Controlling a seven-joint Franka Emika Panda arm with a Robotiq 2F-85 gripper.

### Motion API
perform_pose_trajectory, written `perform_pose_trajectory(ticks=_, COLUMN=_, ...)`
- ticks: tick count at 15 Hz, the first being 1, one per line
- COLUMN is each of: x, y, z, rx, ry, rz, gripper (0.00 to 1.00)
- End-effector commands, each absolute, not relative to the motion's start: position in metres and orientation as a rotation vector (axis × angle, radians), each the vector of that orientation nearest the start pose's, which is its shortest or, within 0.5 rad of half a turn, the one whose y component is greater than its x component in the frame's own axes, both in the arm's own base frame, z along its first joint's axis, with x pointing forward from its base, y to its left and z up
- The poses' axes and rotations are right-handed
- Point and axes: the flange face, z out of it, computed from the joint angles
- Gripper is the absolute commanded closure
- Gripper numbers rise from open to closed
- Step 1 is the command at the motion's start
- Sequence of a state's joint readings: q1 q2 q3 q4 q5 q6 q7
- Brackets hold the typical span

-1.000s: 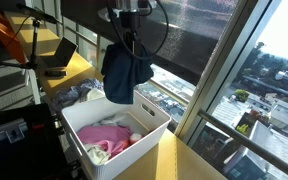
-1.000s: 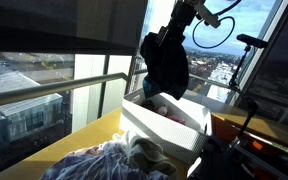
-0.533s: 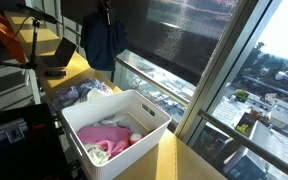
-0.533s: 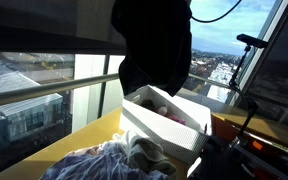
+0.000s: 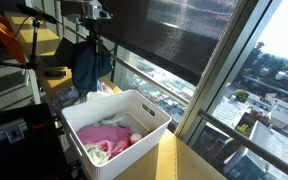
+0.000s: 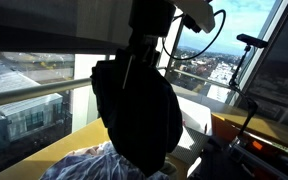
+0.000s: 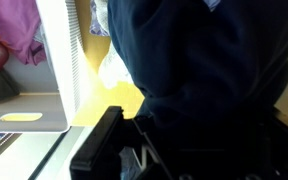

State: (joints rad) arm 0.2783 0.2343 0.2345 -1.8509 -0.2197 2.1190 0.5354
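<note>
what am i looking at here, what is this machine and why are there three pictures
This is a robot with a two-fingered gripper, photographed by three cameras at the same moment. Two of the cameras stand outside the robot and look at the scene from different places. The third sits on its wrist and looks along the fingers. The gripper is shut on a dark blue garment, which hangs in the air and fills most of the wrist view. Below it is a yellow table beside a window. On the table stands a white bin with pink clothes inside, and next to the bin lies a pile of clothes.
</note>
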Motion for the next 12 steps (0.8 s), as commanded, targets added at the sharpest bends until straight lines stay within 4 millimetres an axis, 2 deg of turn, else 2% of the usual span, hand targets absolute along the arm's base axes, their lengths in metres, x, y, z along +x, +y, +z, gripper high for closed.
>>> perform_pose_trajectory(ticks=1, x=0.559, y=0.294, z=0.385, rx=-3.247, ry=-0.122, rz=-0.089, gripper=0.67)
perform_pose_trajectory(ticks=4, x=0.559, y=0.297, z=0.379, rx=-3.247, ry=-0.122, rz=-0.057, gripper=0.45)
perform_pose_trajectory(ticks=7, x=0.566, y=0.281, z=0.389, rx=-3.253, ry=-0.093, rz=-0.077, gripper=0.24)
perform_pose_trajectory(ticks=8, x=0.571, y=0.269, z=0.394, rx=-3.256, ry=-0.067, rz=-0.089, gripper=0.18)
perform_pose_trajectory(ticks=10, x=0.585, y=0.231, z=0.403, rx=-3.269, ry=0.022, rz=-0.12, gripper=0.03)
perform_pose_trajectory(ticks=12, x=0.598, y=0.185, z=0.403, rx=-3.282, ry=0.129, rz=-0.14, gripper=0.0)
